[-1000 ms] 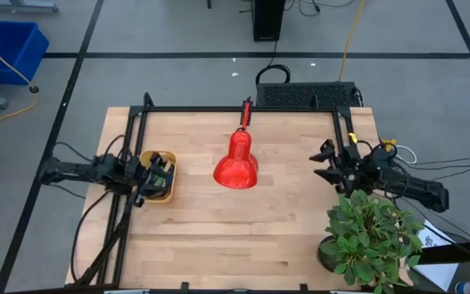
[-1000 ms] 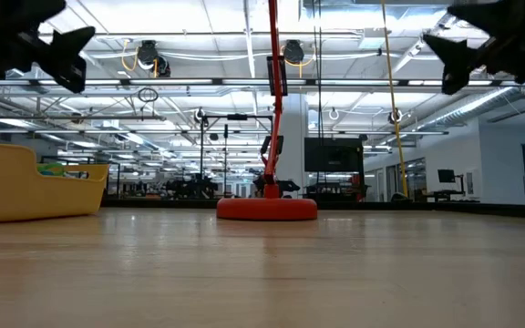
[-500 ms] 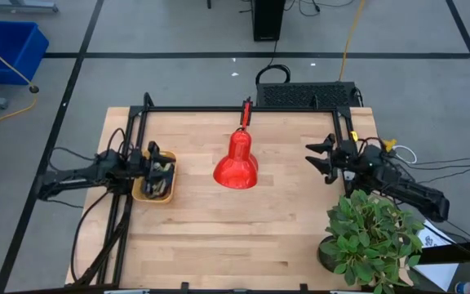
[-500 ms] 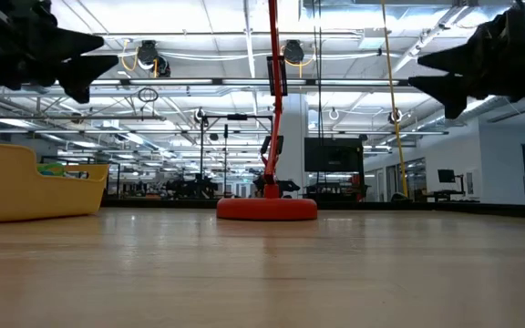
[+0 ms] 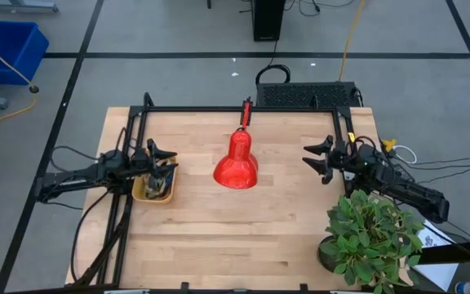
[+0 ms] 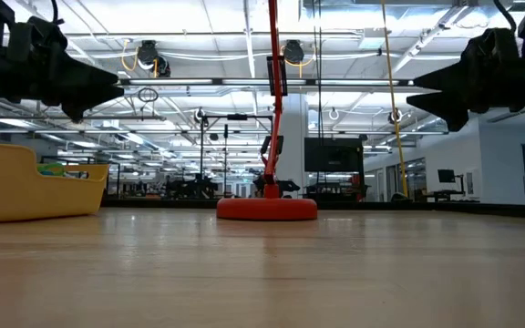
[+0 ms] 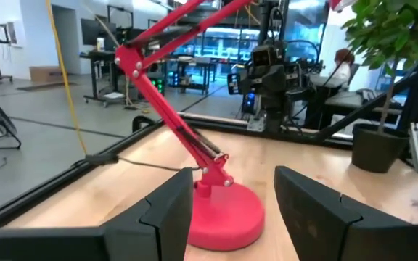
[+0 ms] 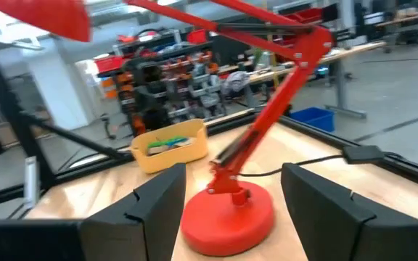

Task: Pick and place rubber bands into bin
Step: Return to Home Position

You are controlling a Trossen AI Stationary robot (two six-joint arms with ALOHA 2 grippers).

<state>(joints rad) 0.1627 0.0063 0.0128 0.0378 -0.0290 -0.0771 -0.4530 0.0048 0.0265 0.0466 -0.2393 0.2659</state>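
Observation:
The yellow-orange bin (image 5: pixel 144 192) stands at the table's left side and holds several rubber bands (image 5: pixel 160 183). They also show in the right wrist view (image 8: pixel 167 143), and green ones show over the bin's rim in the low view (image 6: pixel 53 169). My left gripper (image 5: pixel 172 158) is open and empty. It hangs above the bin's far right corner and points level toward the red lamp (image 5: pixel 237 163). My right gripper (image 5: pixel 307 158) is open and empty. It hangs above the table right of the lamp and points at it.
The red lamp's base (image 6: pixel 267 209) stands mid-table between the two grippers. A potted plant (image 5: pixel 370 237) stands at the near right corner. A black frame (image 5: pixel 243 109) runs along the table's far edge and sides. A blue crate (image 5: pixel 11 49) stands on the floor, far left.
My left gripper has sunk a little over the bin and shifted toward the table's far edge, then turned level, pointing toward the lamp. My right gripper has moved a little toward the lamp and levelled out. Both stay open and empty.

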